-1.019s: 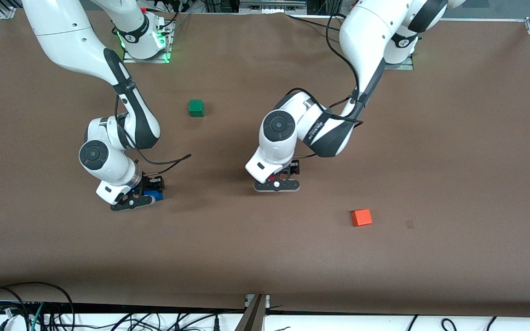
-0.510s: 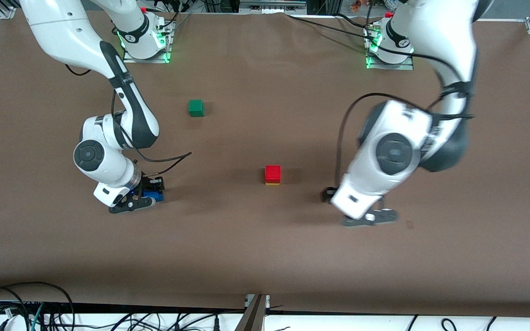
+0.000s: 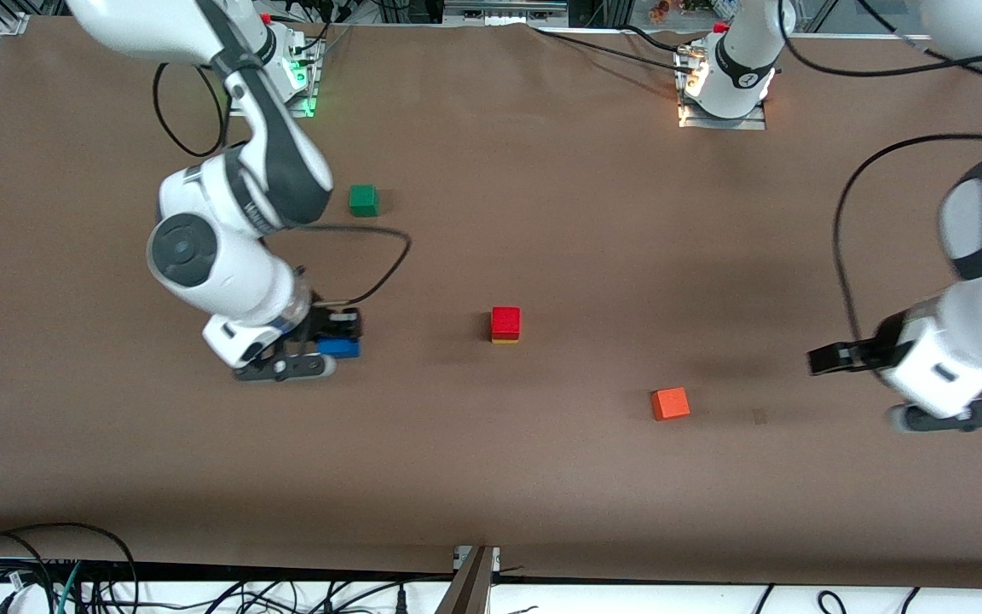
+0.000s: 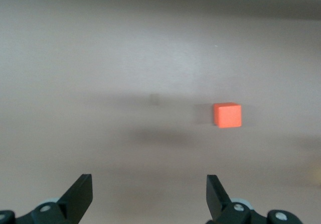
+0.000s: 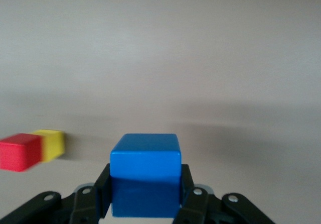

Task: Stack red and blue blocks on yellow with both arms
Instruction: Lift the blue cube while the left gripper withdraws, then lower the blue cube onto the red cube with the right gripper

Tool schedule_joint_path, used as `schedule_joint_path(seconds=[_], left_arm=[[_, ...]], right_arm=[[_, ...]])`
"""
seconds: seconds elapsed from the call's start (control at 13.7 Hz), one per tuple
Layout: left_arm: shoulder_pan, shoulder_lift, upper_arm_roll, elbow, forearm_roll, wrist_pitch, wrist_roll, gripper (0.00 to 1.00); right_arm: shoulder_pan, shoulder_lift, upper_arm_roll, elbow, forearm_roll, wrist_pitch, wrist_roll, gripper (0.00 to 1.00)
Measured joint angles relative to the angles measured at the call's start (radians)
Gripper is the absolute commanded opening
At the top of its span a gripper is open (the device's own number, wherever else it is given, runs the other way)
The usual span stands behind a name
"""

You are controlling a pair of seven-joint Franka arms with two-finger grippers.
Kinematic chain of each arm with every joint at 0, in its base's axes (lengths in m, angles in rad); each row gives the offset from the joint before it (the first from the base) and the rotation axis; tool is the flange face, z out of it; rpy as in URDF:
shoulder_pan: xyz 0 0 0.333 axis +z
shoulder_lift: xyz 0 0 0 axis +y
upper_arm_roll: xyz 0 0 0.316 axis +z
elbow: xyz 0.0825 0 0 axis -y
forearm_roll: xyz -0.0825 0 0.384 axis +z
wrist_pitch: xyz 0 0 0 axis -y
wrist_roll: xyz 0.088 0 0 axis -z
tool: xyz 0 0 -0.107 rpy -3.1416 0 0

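We saw the right end effector [image 5: 145, 204] clamped on the blue block [image 5: 145, 181] over the counter [image 3: 491, 477], the left end effector [image 4: 150, 196] wide open and empty, the red block [image 3: 505, 321] atop the yellow block [image 3: 505, 340].

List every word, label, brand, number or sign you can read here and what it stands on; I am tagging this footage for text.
No text can be read in these views.
Left arm's base: a small round mark, too small to read.
Red block, blue block, yellow block, orange cube, green cube: plain faces, no marking.
Table: plain brown, no print.
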Motion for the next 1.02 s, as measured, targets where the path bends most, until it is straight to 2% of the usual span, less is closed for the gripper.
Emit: schedule_joint_path(seconds=[0.15, 0.36, 0.58, 0.73, 1.02], left_arm=[[0.039, -0.087, 0.0, -0.037, 0.0, -0.046, 0.062, 1.0], [0.078, -0.232, 0.0, -0.181, -0.014, -0.062, 0.085, 1.0], [0.075, -0.334, -0.009, -0.33, -0.042, -0.057, 0.078, 1.0], [0.073, -0.373, -0.014, -0.406, -0.043, -0.037, 0.066, 1.0], [0.08, -0.378, -0.011, -0.448, -0.043, -0.022, 0.063, 1.0]], right_arm=[[0.099, 0.026, 0.001, 0.047, 0.0, 0.001, 0.15, 0.27], [0.234, 0.117, -0.003, 0.166, -0.028, 0.004, 0.348, 0.27], [0.294, 0.212, -0.007, 0.248, -0.079, 0.041, 0.44, 0.28], [0.297, 0.251, -0.01, 0.263, -0.101, 0.062, 0.444, 0.28], [0.32, 0.292, -0.011, 0.271, -0.136, 0.103, 0.462, 0.29]])
